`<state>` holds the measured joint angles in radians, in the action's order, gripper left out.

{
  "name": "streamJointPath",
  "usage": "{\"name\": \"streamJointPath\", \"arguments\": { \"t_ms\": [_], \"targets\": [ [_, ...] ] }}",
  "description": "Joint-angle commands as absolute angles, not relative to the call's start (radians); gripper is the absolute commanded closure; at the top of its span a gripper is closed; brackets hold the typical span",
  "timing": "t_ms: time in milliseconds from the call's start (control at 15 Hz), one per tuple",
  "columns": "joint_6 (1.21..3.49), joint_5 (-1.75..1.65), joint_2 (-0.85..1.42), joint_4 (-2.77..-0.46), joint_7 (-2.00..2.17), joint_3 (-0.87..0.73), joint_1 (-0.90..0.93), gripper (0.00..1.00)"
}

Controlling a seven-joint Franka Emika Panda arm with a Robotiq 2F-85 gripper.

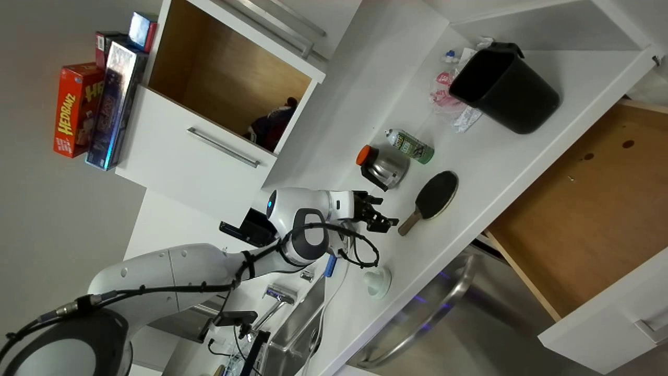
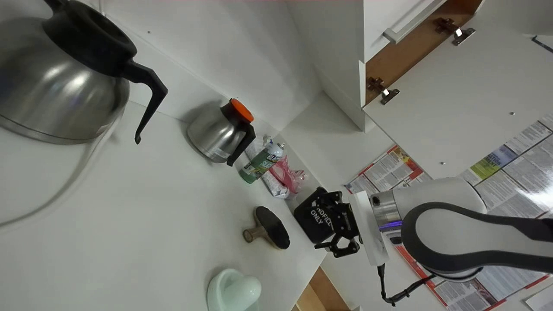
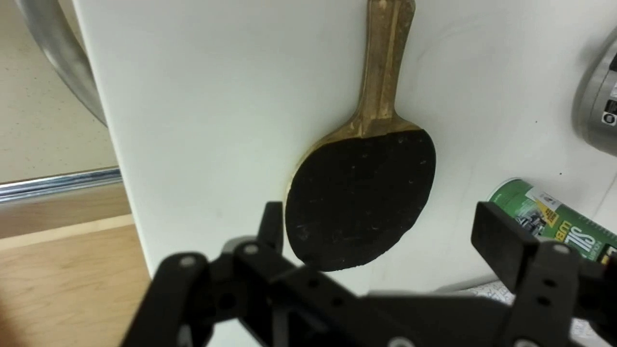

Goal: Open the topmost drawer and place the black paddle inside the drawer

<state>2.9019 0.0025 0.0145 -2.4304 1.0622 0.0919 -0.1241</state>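
The black paddle, with an oval black face and a brown wooden handle, lies flat on the white counter. Both exterior views show it there too, the paddle near the counter's front edge. My gripper stands open over the counter with nothing gripped. In the wrist view its left fingertip shows close beside the paddle's head, its right one well off to the other side; the height between is hard to judge. The topmost drawer is pulled out, its brown wooden inside bare; part of the drawer shows low in an exterior view.
A spray can and an orange-lidded steel carafe are close to the paddle. A black bin stands farther along the counter beside crumpled plastic. Also on the counter is a pale green dish. A large carafe fills one corner.
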Motion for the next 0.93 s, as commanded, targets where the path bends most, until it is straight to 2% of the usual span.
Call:
{"name": "streamJointPath", "arguments": {
  "t_ms": [0,67,533,867],
  "targets": [
    [2.841,0.113,0.054,-2.357,0.957,0.077,-0.060,0.00],
    [2.881,0.031,0.029,-2.405,1.040,0.093,-0.107,0.00],
    [2.881,0.085,0.059,-2.373,0.990,0.087,-0.065,0.00],
    [2.865,-0.061,0.085,-2.351,1.124,0.071,-0.053,0.00]
  ]
}}
